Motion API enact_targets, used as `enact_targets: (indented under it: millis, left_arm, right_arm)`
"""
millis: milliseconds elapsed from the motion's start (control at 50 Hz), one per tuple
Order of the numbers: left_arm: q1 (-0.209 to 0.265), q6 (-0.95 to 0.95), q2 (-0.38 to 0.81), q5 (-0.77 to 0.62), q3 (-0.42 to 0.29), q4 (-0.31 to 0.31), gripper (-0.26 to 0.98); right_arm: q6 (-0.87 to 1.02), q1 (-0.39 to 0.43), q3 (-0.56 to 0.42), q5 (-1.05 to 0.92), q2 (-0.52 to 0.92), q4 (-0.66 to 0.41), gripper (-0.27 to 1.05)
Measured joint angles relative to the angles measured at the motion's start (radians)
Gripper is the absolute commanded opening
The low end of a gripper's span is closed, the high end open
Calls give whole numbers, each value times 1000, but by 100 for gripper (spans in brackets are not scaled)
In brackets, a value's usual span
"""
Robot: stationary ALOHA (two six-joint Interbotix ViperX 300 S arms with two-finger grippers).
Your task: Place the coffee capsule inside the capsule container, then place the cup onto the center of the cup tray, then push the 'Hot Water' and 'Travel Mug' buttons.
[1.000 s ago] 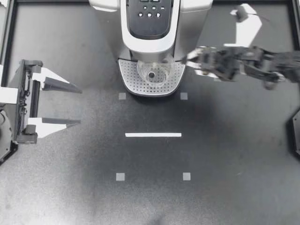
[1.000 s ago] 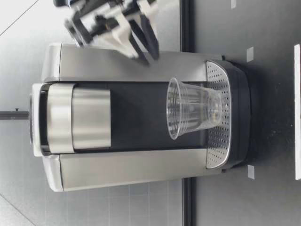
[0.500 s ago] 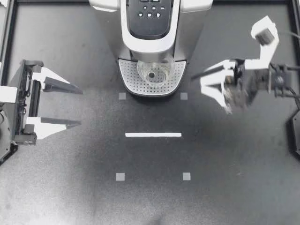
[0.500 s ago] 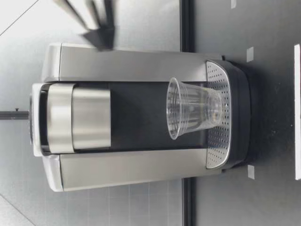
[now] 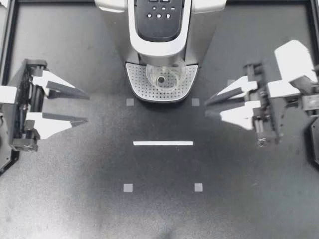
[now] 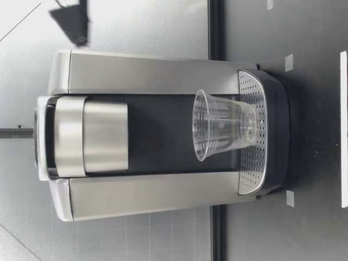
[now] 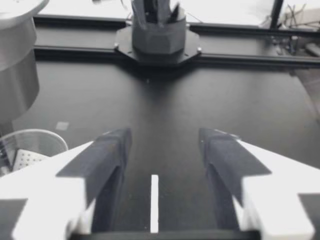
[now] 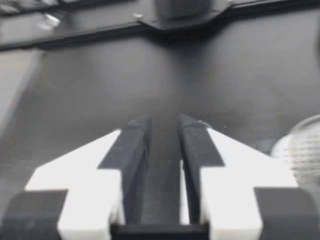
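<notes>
Clear plastic cup (image 5: 163, 78) stands on the cup tray (image 5: 142, 88) under the spout, placed to catch water; my left tool (image 5: 87, 108) hangs wide apart, my right tool (image 5: 206, 108) narrowly parted, both empty.

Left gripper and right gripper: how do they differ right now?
Spread: my left gripper's fingers stand wide apart; my right gripper's leave only a narrow gap.
Position: the right gripper's tips are high above the table, to the right of the cup tray, while the left gripper sits well away from it.
Shared: both are empty, point toward the table's middle, and touch neither the cup nor the coffee machine.
</notes>
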Motion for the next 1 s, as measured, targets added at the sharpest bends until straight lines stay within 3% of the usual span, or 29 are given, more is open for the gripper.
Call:
enact_targets:
  millis: [240, 1000]
  left_arm:
    - [0, 18, 6, -5, -26, -2, 46]
    - [2, 61, 44, -37, -46, 0, 46]
  right_arm:
    - [-38, 61, -6, 130, -127, 6, 35]
    - [-41, 69, -6, 74, -44, 6, 35]
